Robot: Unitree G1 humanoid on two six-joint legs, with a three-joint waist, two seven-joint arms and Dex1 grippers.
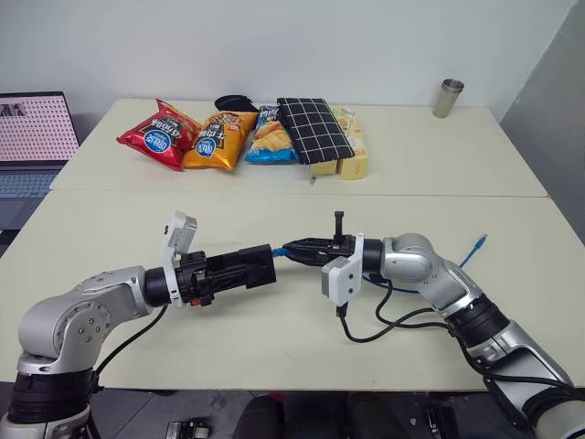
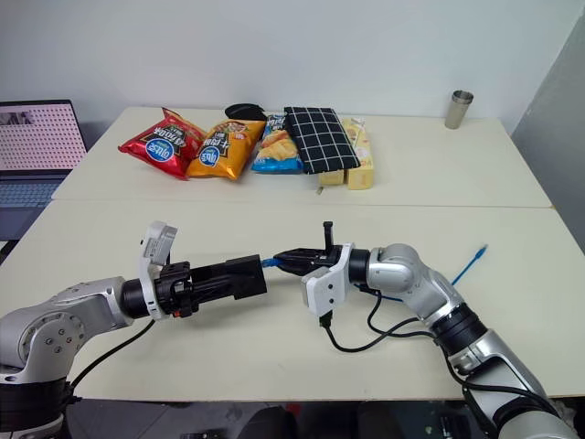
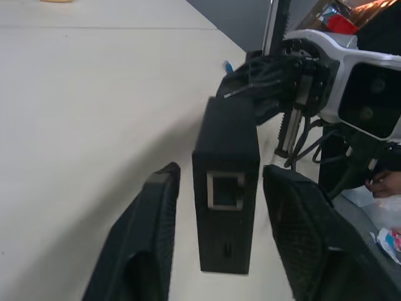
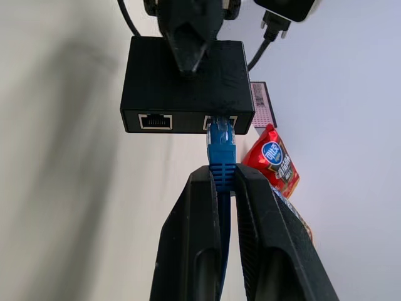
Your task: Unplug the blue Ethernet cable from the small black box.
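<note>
We see two cream tables [image 1: 274, 347] pushed edge to edge. At the far one's back lie a red snack bag [image 1: 159, 135], an orange snack bag [image 1: 218, 140], a blue snack bag [image 1: 271, 135], a black checked pouch [image 1: 313, 130] and a yellow packet [image 1: 352, 151]; a metal cup [image 1: 448, 98] stands at its right far corner. A laptop [image 1: 35, 137] sits off to the left.

Above the near table, our two arms meet in the middle. The left gripper [image 1: 259, 267] has its fingers on either side of the small black box [image 2: 243, 276], holding it off the surface; in the left wrist view the box [image 3: 225, 182] sits between the two pads with narrow gaps showing.

The right gripper [image 1: 294, 251] points left, its fingers clenched on the blue Ethernet cable [image 4: 221, 150] just behind the plug, which sits in the box's right-hand port. The cable's far end [image 1: 475, 249] lies on the table to the right.
</note>
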